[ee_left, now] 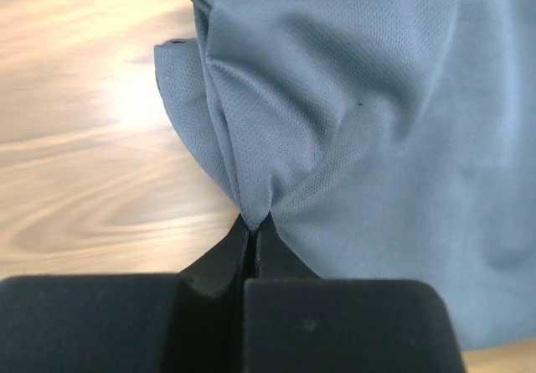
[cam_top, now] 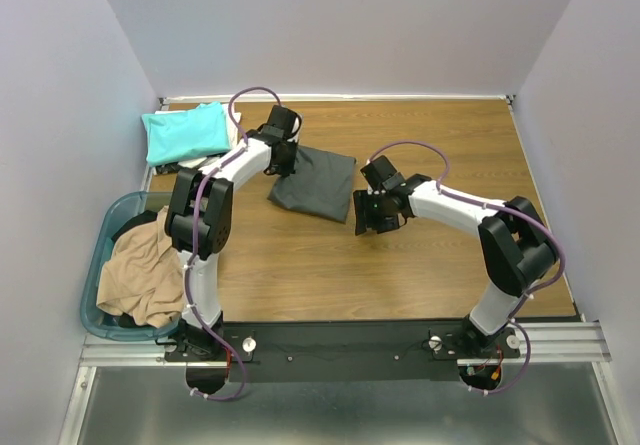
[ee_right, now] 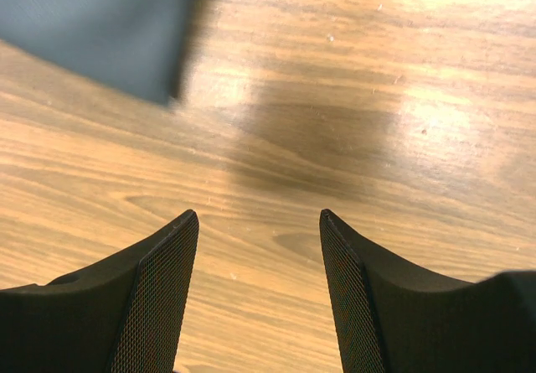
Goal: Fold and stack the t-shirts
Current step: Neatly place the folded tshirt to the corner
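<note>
A folded dark grey t-shirt (cam_top: 315,183) lies mid-table. My left gripper (cam_top: 283,157) is shut on its left edge; in the left wrist view the cloth (ee_left: 368,121) is pinched and gathered at the closed tips of the gripper (ee_left: 253,222). My right gripper (cam_top: 366,215) is open and empty just right of the shirt's near corner; in the right wrist view the gripper (ee_right: 258,218) hangs over bare wood, with the shirt's corner (ee_right: 100,29) at the upper left. A folded teal t-shirt (cam_top: 185,131) lies at the back left on a white one (cam_top: 232,137). A tan t-shirt (cam_top: 145,270) is draped in the basket.
A blue-green plastic basket (cam_top: 97,265) stands off the table's left edge, holding the tan shirt over dark cloth (cam_top: 130,223). Grey walls close in the back and both sides. A metal rail (cam_top: 340,343) runs along the near edge.
</note>
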